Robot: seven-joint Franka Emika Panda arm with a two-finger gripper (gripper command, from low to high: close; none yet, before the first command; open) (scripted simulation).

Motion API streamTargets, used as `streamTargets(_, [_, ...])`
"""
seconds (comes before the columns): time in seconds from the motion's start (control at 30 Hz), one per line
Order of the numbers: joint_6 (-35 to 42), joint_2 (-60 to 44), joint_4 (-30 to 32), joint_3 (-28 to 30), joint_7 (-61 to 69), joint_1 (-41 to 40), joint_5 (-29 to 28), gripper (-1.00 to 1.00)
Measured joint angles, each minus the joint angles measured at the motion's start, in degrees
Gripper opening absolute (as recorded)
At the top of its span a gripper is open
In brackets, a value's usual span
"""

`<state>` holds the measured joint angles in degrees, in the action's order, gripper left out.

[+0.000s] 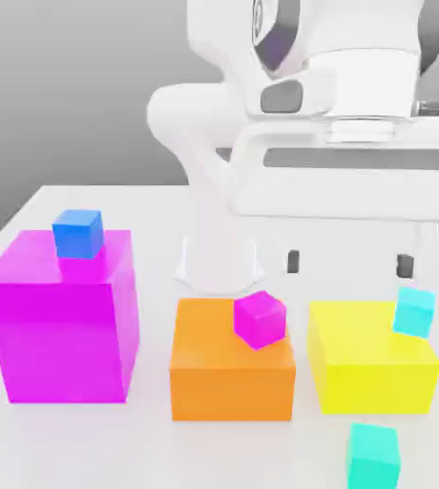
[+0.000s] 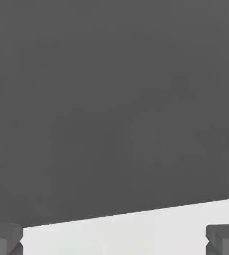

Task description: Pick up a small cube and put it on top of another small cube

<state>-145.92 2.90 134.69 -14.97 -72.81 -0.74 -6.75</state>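
Arm: the white Panda arm is filling the upper centre and right of the exterior view; its top is being cut off by the frame edge.
Gripper: the gripper is hanging high at centre right, nearer the camera than the boxes; two dark fingers are showing, spread wide apart and holding nothing. In the hand view one dark fingertip is sitting in each lower corner, cut by the frame edge.
Small cube: the teal-green small cube is sitting on the counter at lower right, in front of the yellow box; its base is running off the bottom edge.
Cyan cube: the paler cyan cube is lying tilted at the back right corner of the yellow box.
Magenta cube: the small magenta cube is lying tilted on the orange box, bottom centre.
Blue cube: the blue cube is resting on the big magenta box at left.
Base: the arm's base is in plain view behind the orange box.
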Motion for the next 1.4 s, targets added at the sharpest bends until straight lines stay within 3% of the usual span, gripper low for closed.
streamTargets(0.3, [-6.2,-18.7,1.2,-0.4,-11.9,5.4,-3.3,0.0])
streamTargets(0.43, [-11.9,-27.0,0.0,2.6,-15.3,8.2,-6.6,0.0])
streamTargets(0.47, [-13.4,-29.0,-0.5,3.5,-16.0,9.0,-7.5,-1.0])
streamTargets(0.67, [-14.3,-30.0,-0.7,4.0,-16.4,9.4,-7.9,-1.0])
streamTargets(0.97, [-4.1,-14.4,4.6,-0.1,-8.4,5.0,-2.2,-1.0])
streamTargets(1.4, [8.1,12.7,19.0,3.7,13.5,3.8,6.2,-1.0])
